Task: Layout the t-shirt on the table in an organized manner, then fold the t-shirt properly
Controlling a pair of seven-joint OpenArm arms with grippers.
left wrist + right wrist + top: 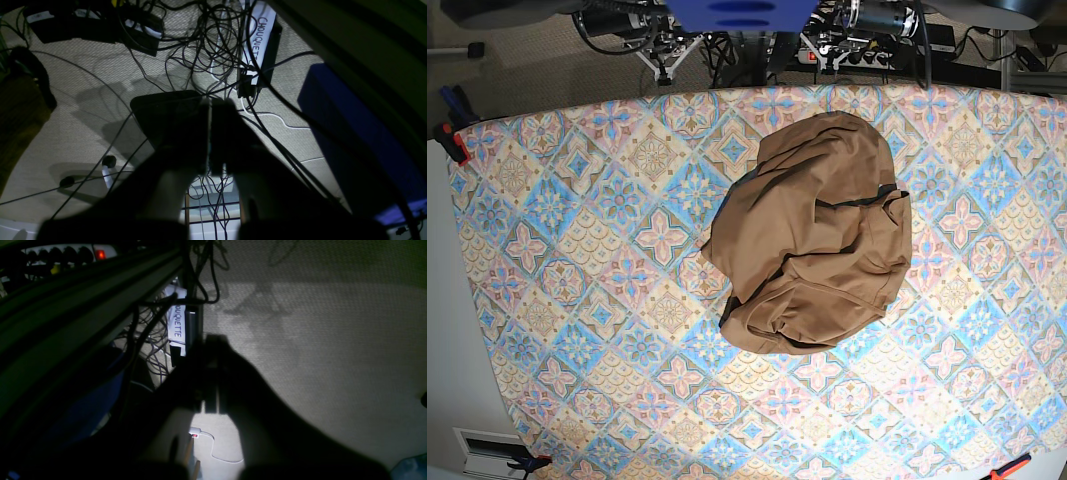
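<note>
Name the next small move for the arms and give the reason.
Probably bring one arm over the table toward the t-shirt. It lies crumpled in a heap, nothing spread, and both wrist views show floor and cables, with the left gripper and right gripper shut and empty.

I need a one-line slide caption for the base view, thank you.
Crumpled tan t-shirt lying in a heap on the patterned table, not yet laid out.

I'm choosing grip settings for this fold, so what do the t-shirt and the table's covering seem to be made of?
The t-shirt looks like soft, matte tan-brown fabric, probably a cotton-type knit: it lies crumpled in rounded, limp folds with no shine. The table appears covered by a thin printed cloth in pastel diamond tiles; it lies flat and matte, with no clear glare. The exact fibre of either cannot be told.
</note>
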